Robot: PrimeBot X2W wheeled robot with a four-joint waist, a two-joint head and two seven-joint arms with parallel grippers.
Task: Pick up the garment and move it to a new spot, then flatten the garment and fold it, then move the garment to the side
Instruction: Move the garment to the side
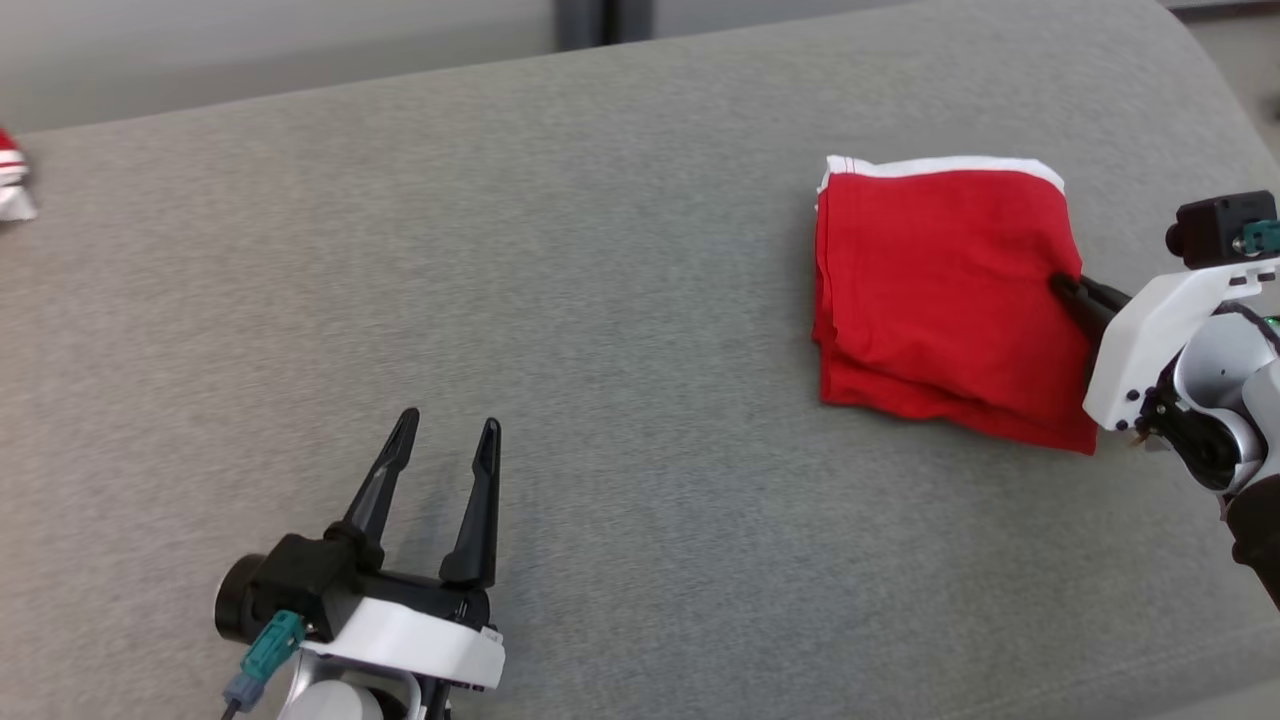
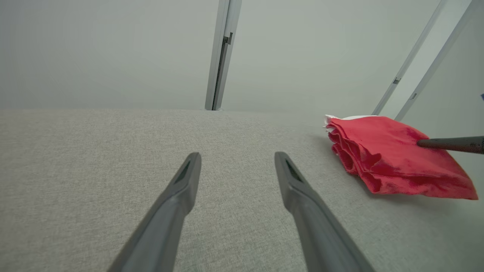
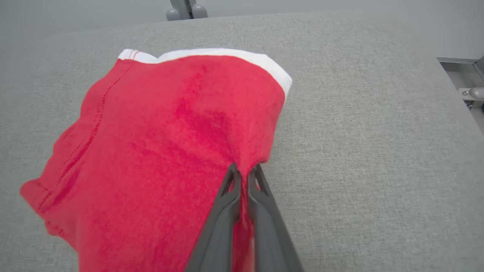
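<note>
Head view: right gripper (image 1: 1065, 285), jaws closed, pinches the right edge of the garment (image 1: 940, 300) at frame right; left gripper (image 1: 447, 430), jaws wide, sits well apart, lower left.

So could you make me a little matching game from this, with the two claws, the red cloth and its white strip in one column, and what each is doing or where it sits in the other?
Things:
1. left gripper
2. right gripper
3. red garment
4. white band

States or places:
A. runs along the garment's far edge
B. shut, pinching the garment's edge
C. open, holding nothing
D. folded into layers on the grey surface

Pairs: 1-C, 2-B, 3-D, 4-A.
</note>
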